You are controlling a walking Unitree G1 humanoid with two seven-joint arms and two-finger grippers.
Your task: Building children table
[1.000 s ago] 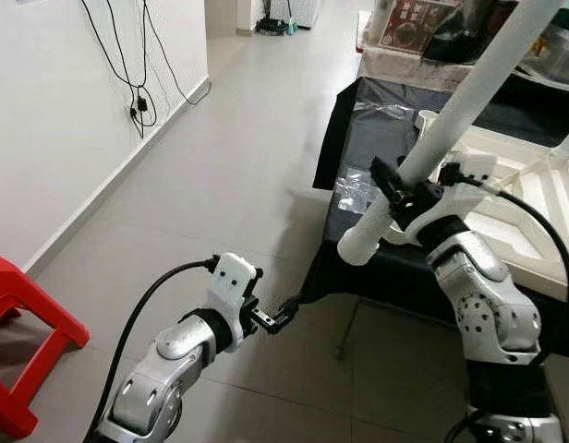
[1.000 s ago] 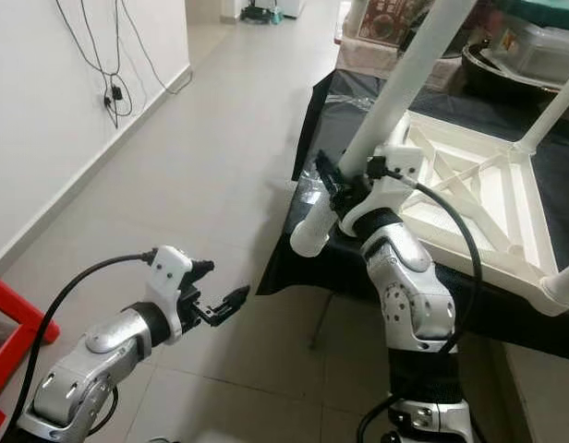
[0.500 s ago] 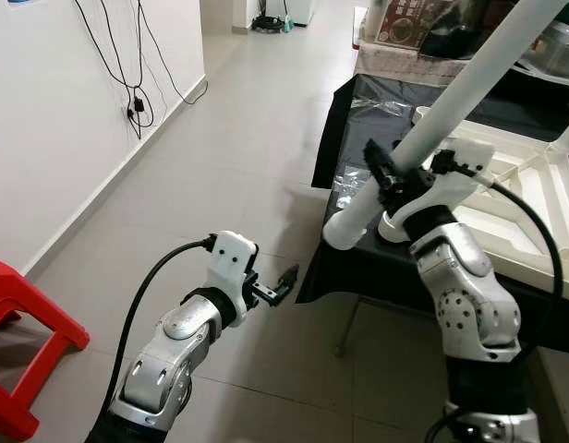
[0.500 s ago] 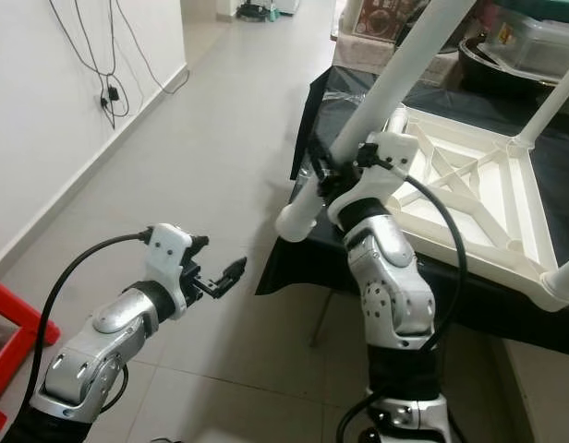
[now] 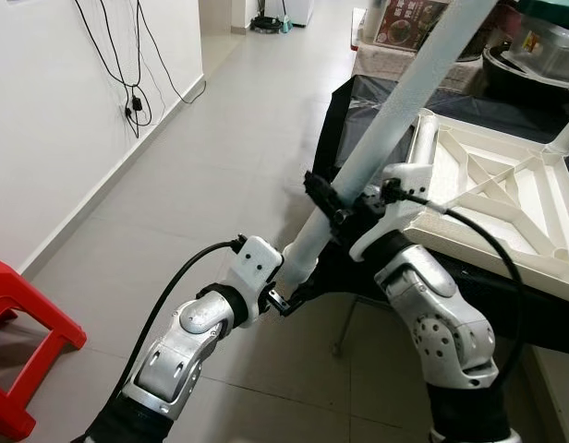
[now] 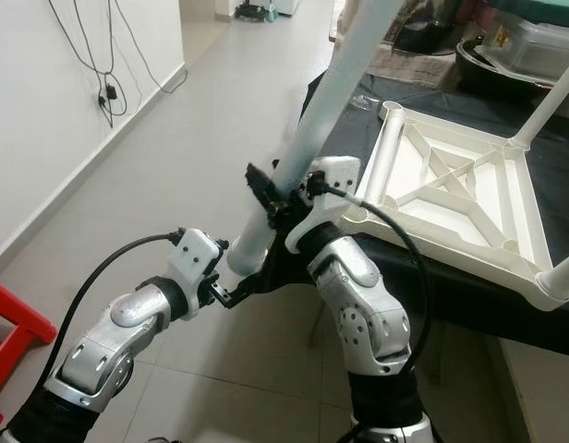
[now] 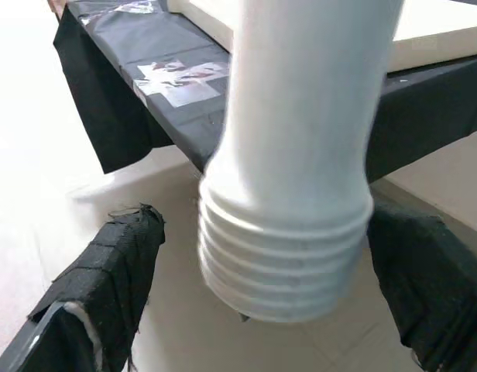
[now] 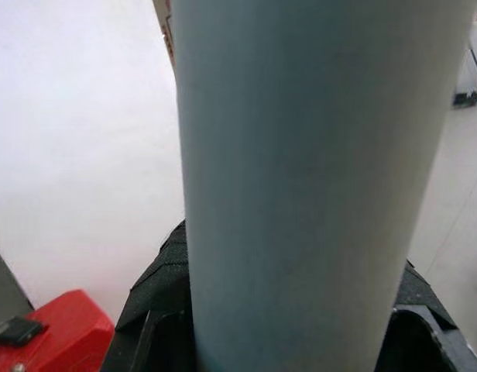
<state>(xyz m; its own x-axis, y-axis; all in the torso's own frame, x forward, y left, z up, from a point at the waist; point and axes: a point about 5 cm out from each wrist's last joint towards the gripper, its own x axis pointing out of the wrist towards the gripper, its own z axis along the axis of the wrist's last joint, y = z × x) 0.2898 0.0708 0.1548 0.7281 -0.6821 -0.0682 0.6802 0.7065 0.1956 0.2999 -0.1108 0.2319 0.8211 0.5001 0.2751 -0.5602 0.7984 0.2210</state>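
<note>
A long white table leg [image 5: 395, 101] slants from upper right down to its threaded end [image 7: 289, 256]. My right gripper [image 5: 332, 201] is shut on the leg, a little above that end; the tube sits between its black fingers [image 8: 149, 302]. My left gripper [image 5: 286, 297] is open just under the leg's lower end, with one finger [image 7: 114, 279] on each side of the thread and apart from it. The white tabletop [image 5: 488, 185] lies upside down on a black-covered table [image 5: 377, 115], with an empty corner socket [image 5: 423, 125] near my right wrist.
A red stool [image 5: 21, 323] stands on the floor at the lower left. Cables [image 5: 132, 92] hang on the white wall to the left. Boxes [image 5: 423, 18] and a dark container [image 5: 534, 65] sit behind the tabletop. A fitted leg [image 5: 566, 138] rises at the far right.
My right gripper has swung the leg left and down, away from the table's edge. My left gripper has barely moved and now has the leg's threaded end between its fingers.
</note>
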